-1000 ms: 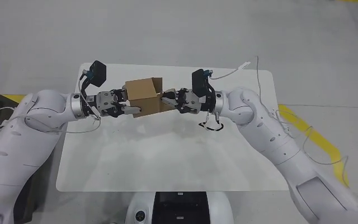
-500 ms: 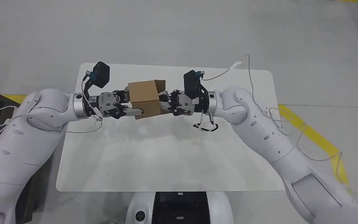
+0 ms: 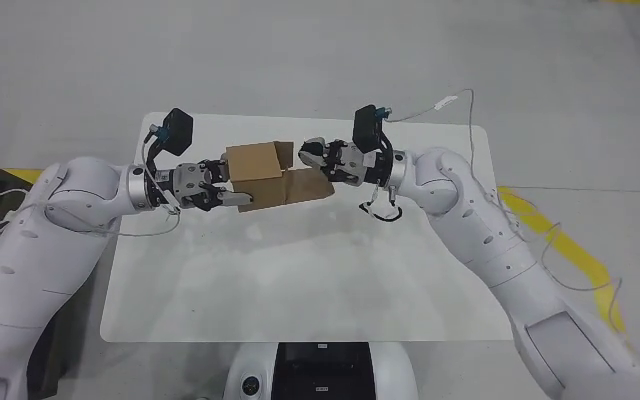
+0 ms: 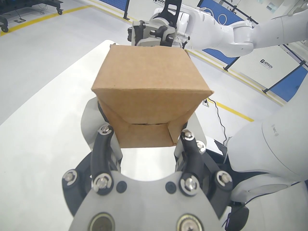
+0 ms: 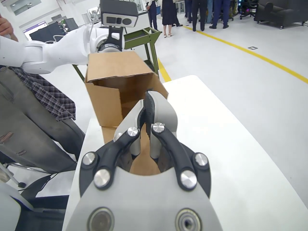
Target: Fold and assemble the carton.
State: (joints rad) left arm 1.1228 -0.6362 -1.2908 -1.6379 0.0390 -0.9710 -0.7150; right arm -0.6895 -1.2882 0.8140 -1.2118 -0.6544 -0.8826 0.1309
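Top view: carton (image 3: 255, 172) held left of centre in the upper half of the frame, over the table (image 3: 300, 290), clamped at its left end by the left gripper (image 3: 224, 190). Right gripper (image 3: 316, 152) drawn back up and to the right, off the carton's end where it pressed half a second ago. Flap (image 3: 306, 186) now splayed open there.

Left wrist view: fingers (image 4: 96, 121) pinching the carton's folded end.

Right wrist view: jaws pressed together on nothing, facing the carton's open mouth. Probably leaves that end still to fold shut.

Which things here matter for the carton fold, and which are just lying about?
Job:
- carton
- left gripper, clamped on the carton's end
- right gripper, shut, at the carton's open end

Lying about:
- green cart, off the table
- white table, work surface only
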